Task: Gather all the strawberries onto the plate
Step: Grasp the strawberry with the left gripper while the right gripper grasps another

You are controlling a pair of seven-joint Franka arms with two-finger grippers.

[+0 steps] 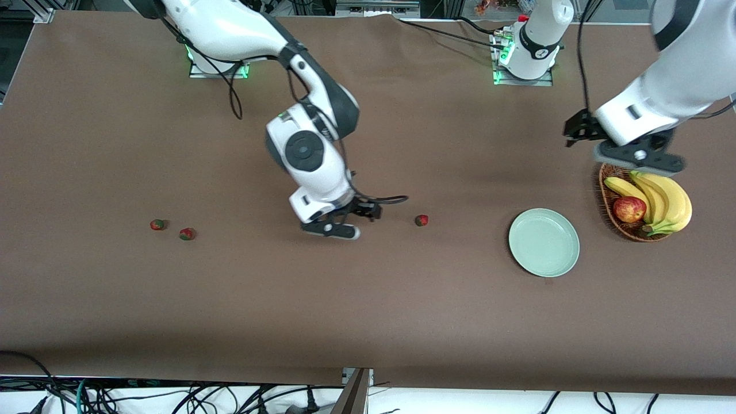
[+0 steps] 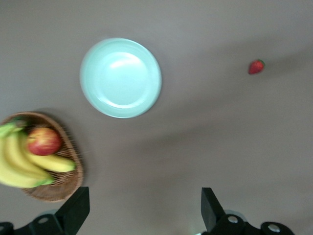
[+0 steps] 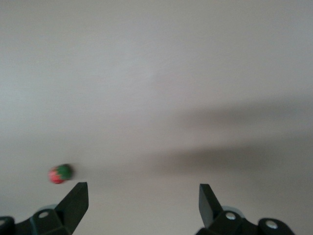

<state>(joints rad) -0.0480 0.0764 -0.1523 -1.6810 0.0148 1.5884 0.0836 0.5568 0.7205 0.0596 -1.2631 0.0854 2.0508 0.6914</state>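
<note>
- the right tool (image 1: 340,221) moves through the air over the middle of the brown worktop (image 1: 368,299), its fingers (image 3: 73,203) spread wide with nothing between them.
- one strawberry (image 1: 421,219) lies on the worktop near that tool, between it and the plate (image 1: 544,242); it lies loose, and the tool is not touching it.
- two more strawberries sit close together toward the right arm's end of the worktop, one (image 1: 157,224) a little farther from the front camera than the other (image 1: 187,233).
- the mint-green plate rests flat toward the left arm's end, with no berry on it.
- just beside the plate is a wicker basket (image 1: 609,215) holding bananas (image 1: 661,201) and a red apple (image 1: 629,209).
- the left tool (image 1: 632,155) moves through the air over the basket, its fingers (image 2: 73,210) spread apart and holding nothing.
</note>
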